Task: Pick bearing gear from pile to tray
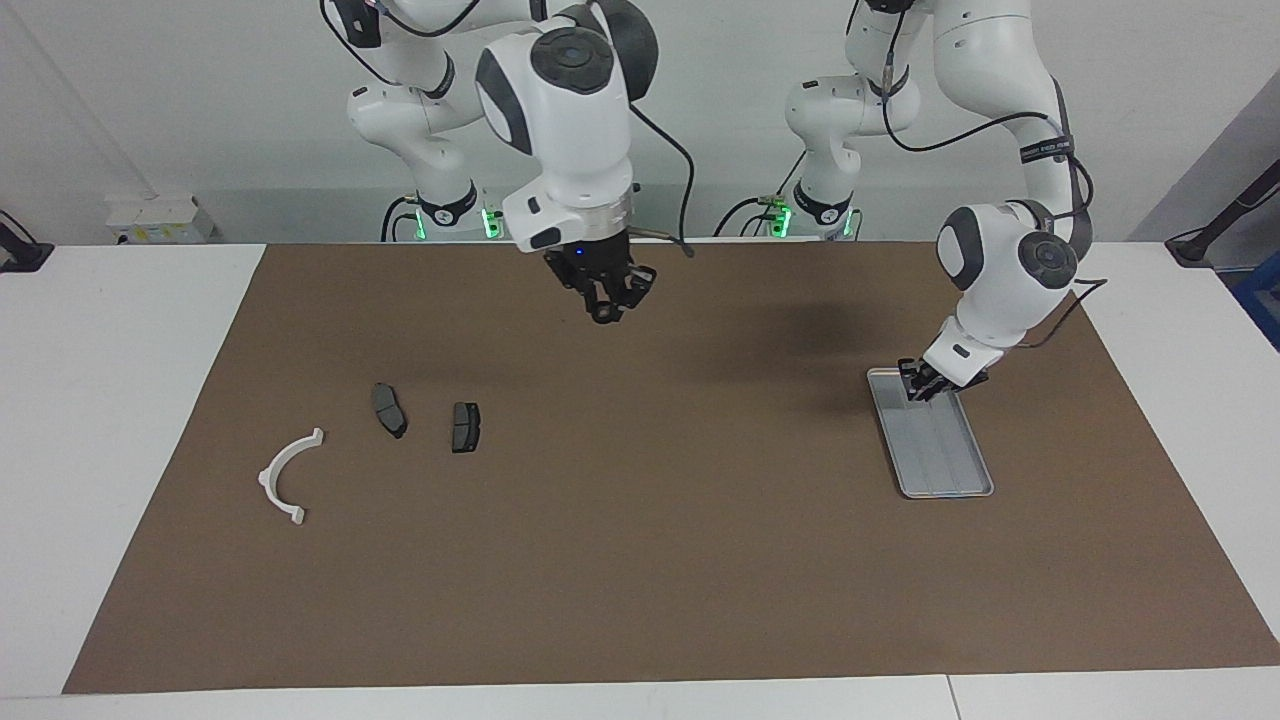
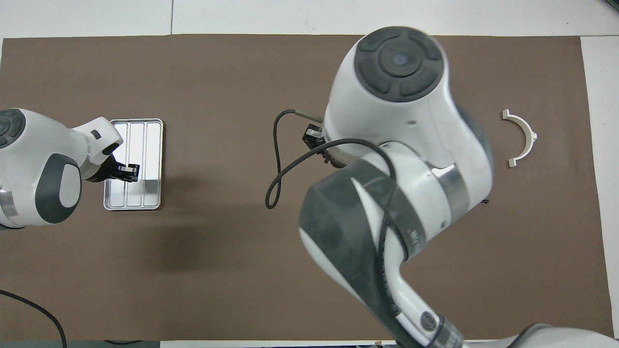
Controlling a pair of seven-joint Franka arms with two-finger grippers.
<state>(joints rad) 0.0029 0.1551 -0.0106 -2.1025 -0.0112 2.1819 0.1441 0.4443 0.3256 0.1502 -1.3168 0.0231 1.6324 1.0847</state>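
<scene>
The pile lies toward the right arm's end of the mat: a white half-ring bracket (image 1: 288, 475), also in the overhead view (image 2: 522, 137), and two dark grey pad-shaped plates (image 1: 389, 409) (image 1: 465, 427). No small black piece lies on the mat. My right gripper (image 1: 607, 303) hangs high over the mat's middle, nearer the robots than the plates. It is shut on a small black round piece (image 1: 604, 315). In the overhead view the right arm hides the plates and part of its own gripper. My left gripper (image 1: 922, 387) (image 2: 127, 172) is low over the robots' end of the silver tray (image 1: 950, 470) (image 2: 145, 140).
A brown mat (image 1: 640, 560) covers the white table. The tray lies toward the left arm's end, its long side running away from the robots. A black cable (image 2: 275, 183) loops from the right wrist.
</scene>
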